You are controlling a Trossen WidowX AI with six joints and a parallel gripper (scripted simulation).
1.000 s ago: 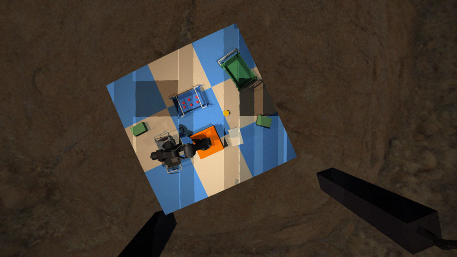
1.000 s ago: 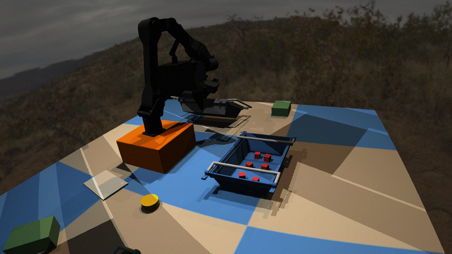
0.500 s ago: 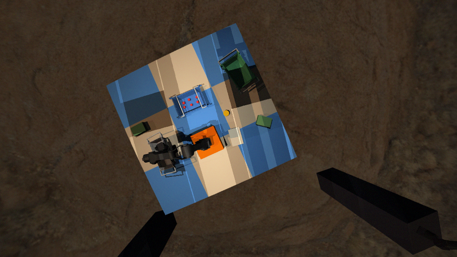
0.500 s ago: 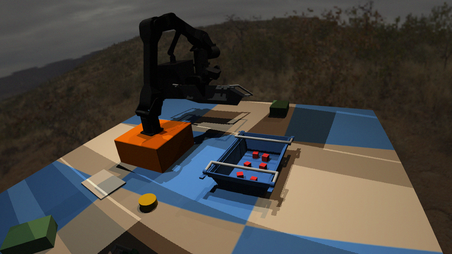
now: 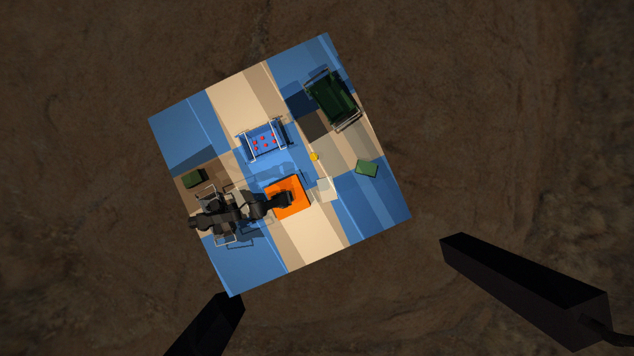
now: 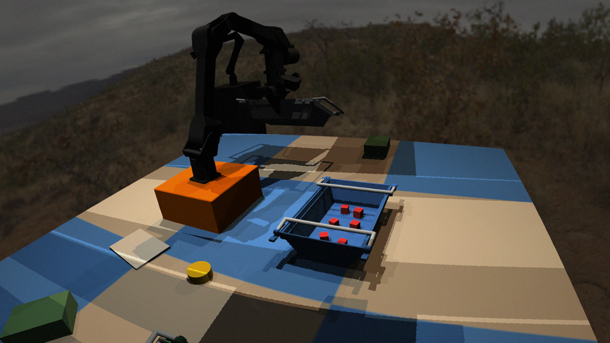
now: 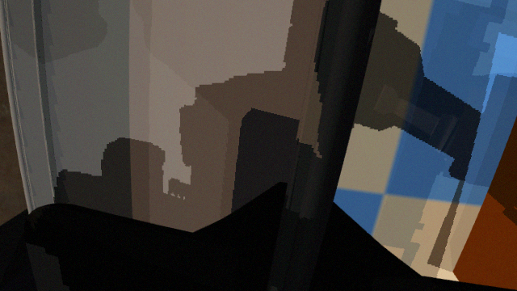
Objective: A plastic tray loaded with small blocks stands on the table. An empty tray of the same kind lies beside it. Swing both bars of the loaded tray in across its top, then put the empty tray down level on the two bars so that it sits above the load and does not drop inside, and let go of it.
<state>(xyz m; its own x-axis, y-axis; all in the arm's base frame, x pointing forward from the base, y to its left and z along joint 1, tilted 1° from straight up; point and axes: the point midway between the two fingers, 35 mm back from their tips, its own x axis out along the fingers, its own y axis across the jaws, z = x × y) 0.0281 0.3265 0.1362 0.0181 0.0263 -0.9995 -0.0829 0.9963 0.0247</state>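
The blue tray (image 5: 266, 154) (image 6: 323, 251) stands on the table with several small red blocks (image 5: 262, 138) (image 6: 345, 208) on its floor. Its near bar (image 6: 324, 225) and far bar (image 6: 357, 187) both lie in across its top near the ends. The empty grey tray (image 5: 224, 229) (image 6: 303, 113) hangs above the table beyond the robot base, about level, with its own bars outward at its ends. My gripper (image 6: 276, 108) (image 7: 296, 196) is shut on the grey tray's long side wall nearer the base. In the top view the arm hides the fingertips.
The orange base block (image 5: 299, 210) (image 6: 185, 210) carries the arm beside the blue tray. A green tray (image 5: 332, 98), a yellow disc (image 5: 313, 156) (image 6: 199, 271), a pale flat square (image 5: 327, 188) (image 6: 139, 248) and two green blocks (image 5: 366, 167) (image 5: 192, 178) are also on the table.
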